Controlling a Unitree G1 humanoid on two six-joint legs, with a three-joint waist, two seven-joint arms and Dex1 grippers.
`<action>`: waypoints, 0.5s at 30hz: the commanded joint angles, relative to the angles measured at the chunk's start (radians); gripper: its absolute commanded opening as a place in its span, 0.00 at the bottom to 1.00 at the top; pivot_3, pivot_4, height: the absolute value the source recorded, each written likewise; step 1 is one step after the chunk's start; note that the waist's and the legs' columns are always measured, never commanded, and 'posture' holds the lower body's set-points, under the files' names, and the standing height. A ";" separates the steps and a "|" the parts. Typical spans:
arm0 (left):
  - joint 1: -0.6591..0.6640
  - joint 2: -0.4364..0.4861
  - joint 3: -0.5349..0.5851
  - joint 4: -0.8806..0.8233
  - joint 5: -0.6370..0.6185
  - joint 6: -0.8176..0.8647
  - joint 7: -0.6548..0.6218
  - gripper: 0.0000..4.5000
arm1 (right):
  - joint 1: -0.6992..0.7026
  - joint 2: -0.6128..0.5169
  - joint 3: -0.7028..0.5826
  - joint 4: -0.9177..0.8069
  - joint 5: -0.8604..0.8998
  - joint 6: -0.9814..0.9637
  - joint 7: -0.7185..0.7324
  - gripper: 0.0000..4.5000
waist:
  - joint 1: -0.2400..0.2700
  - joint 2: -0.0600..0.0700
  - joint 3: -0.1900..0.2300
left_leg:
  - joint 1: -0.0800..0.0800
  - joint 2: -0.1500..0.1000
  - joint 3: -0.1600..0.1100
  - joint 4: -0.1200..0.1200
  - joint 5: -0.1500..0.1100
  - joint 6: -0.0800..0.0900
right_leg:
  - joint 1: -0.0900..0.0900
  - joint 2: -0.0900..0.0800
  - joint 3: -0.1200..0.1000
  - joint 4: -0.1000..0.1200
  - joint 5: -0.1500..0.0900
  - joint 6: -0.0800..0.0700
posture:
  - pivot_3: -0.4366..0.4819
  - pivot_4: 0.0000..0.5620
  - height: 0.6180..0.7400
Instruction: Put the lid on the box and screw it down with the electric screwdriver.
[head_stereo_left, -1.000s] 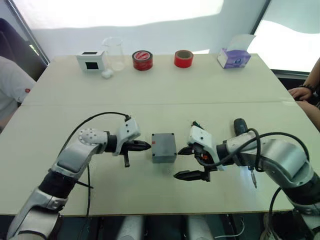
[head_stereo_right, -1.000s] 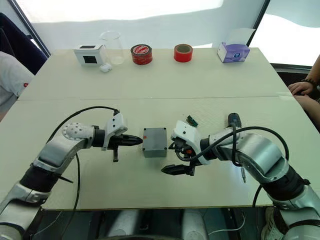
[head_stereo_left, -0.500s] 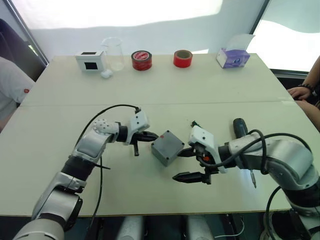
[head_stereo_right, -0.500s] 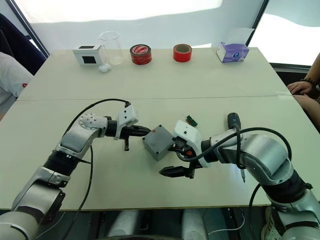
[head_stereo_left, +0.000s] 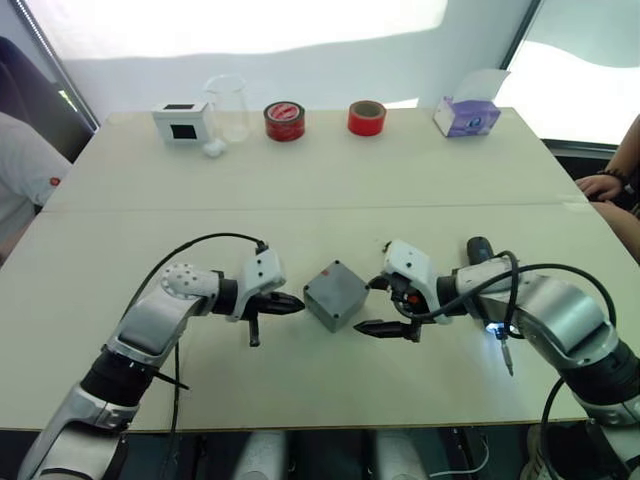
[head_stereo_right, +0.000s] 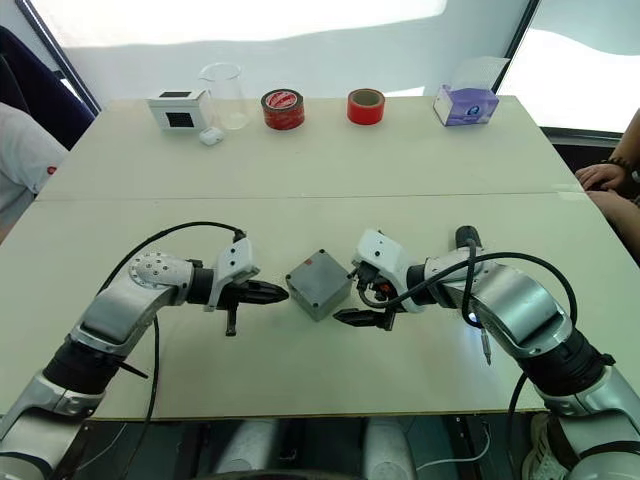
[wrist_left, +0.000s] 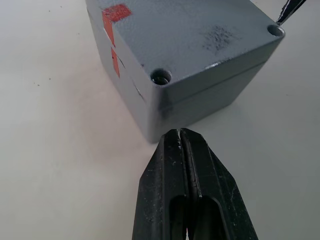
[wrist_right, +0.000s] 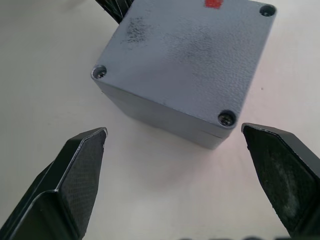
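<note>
Left end effector (head_stereo_left: 290, 304) hovers with its two black fingers pressed together, tip just left of the small square grey metal-look box (head_stereo_left: 335, 295) in the left eye view. The box sits rotated, a corner toward the near edge, mid-way across the cream counter (head_stereo_left: 300, 170). Right end effector (head_stereo_left: 382, 307), fingers apart, sits just right of it. The placing suggests both are nudging the box square. The dark blue-black pen-shaped electric screwdriver (head_stereo_left: 490, 290) lies behind the right arm, its tip light glowing.

In the left wrist view the closed fingers (wrist_left: 190, 195) point at a box corner, close to it; whether they touch cannot be told. The shallow grey lid (wrist_left: 190, 35) already sits on the box, seam visible, red marks near one edge.

In the right wrist view the spread fingers (wrist_right: 75, 175) flank the near corner without touching; one lid hole shows a screw.
</note>
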 joint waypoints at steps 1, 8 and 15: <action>-0.026 -0.018 0.002 -0.003 0.002 -0.015 0.025 0.00 | -0.004 0.010 -0.016 -0.045 0.018 0.003 0.025 0.98 | 0.000 0.000 0.000 | 0.000 0.000 0.000 0.000 0.000 0.000 | 0.000 0.000 0.000 0.000 0.000 0.000 | 0.48 0.27 1.00; -0.046 -0.033 0.015 0.039 0.012 -0.052 0.046 0.00 | 0.040 0.044 -0.058 -0.127 0.077 0.084 -0.002 0.98 | 0.000 0.000 0.000 | 0.000 0.000 0.000 0.000 0.000 0.000 | 0.000 0.000 0.000 0.001 0.000 0.000 | 0.48 0.27 1.00; -0.046 -0.033 0.014 0.044 0.009 -0.057 0.037 0.00 | 0.059 0.058 -0.074 -0.144 0.084 0.110 -0.029 0.98 | 0.000 0.000 0.000 | 0.000 0.000 0.000 0.000 0.000 0.000 | 0.000 0.000 0.000 0.001 0.000 0.000 | 0.48 0.27 1.00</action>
